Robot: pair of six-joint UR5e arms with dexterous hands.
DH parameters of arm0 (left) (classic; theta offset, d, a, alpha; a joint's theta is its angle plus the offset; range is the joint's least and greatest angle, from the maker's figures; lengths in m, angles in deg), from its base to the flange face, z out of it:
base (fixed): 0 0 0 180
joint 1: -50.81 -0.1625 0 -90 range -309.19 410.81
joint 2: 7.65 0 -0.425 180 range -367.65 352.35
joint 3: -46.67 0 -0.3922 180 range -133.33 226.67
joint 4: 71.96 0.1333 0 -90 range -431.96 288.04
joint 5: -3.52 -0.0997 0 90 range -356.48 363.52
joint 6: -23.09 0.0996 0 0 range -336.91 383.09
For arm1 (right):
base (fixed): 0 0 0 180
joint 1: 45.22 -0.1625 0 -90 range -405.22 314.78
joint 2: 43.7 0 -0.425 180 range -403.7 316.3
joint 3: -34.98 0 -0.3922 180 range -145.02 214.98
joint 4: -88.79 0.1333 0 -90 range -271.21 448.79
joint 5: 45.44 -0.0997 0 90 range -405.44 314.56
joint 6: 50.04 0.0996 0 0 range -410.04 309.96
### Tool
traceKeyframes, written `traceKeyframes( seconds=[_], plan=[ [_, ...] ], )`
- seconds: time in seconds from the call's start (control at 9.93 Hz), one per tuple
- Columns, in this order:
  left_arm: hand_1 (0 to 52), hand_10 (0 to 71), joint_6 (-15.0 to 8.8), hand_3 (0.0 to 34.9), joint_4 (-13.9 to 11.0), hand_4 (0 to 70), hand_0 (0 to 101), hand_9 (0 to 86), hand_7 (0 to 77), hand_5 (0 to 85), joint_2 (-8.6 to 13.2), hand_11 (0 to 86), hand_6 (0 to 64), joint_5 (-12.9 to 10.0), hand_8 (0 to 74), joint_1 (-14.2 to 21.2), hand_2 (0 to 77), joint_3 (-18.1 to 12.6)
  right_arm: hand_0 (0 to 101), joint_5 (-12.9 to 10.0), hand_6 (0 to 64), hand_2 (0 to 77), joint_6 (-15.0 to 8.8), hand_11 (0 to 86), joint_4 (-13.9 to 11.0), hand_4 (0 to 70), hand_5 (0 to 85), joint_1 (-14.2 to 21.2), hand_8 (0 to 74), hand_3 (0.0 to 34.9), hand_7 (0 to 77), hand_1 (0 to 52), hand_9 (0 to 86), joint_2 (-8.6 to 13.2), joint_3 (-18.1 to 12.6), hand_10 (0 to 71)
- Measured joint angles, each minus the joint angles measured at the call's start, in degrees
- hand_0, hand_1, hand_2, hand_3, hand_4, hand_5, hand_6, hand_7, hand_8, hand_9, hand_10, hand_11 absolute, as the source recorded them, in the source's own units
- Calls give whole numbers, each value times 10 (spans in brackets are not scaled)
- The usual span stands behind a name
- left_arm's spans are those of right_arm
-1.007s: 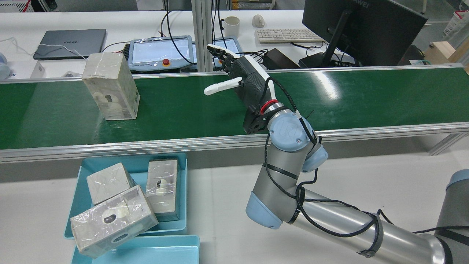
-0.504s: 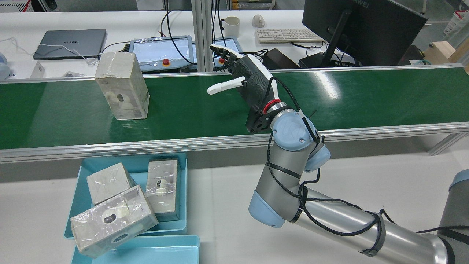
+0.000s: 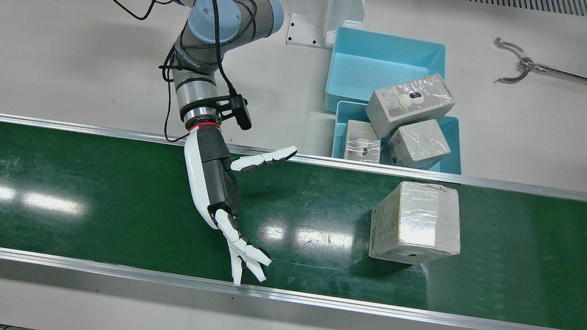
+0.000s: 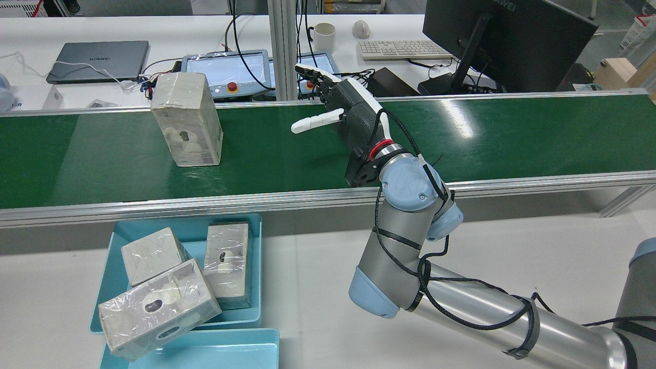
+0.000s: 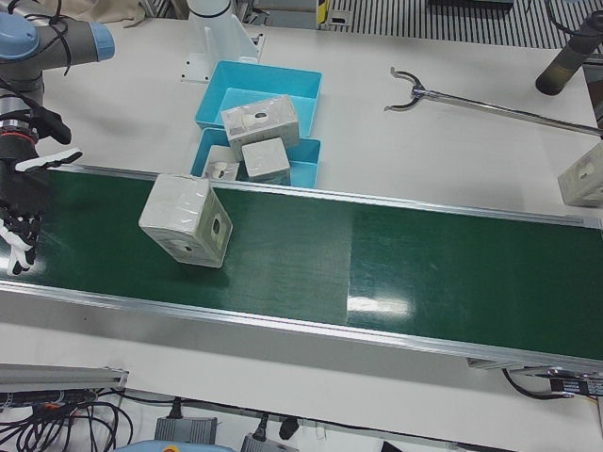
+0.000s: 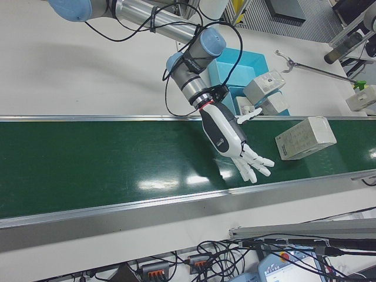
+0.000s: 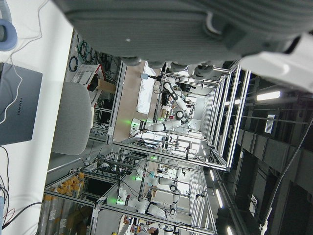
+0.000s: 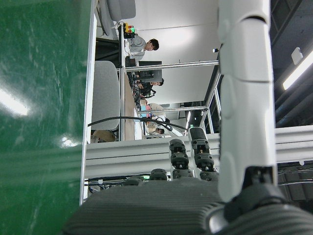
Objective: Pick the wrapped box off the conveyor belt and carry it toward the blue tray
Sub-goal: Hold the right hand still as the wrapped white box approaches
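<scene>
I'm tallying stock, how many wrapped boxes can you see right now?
5. One wrapped box stands on the conveyor belt, three lie in the blue tray, another sits far off. Others may be hidden.

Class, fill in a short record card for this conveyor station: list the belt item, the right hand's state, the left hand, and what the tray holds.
belt item: wrapped box, standing upright on the green conveyor belt
right hand: right hand open, fingers spread above the belt, apart from the box
left hand: only part of its underside appears in its own camera; hand open
tray: blue tray beside the belt, holding three wrapped boxes
</scene>
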Motion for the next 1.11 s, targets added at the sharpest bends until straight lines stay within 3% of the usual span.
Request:
traceKeyframes(
  seconds=[1.11],
  plan=[
    [0,5,0,0,0,0,0,5,5,11,0,5,5,0,5,0,5,0,500,1,38,22,-2,16,1,136,153,5,0,0,49,153,11,0,8,0]
  ],
)
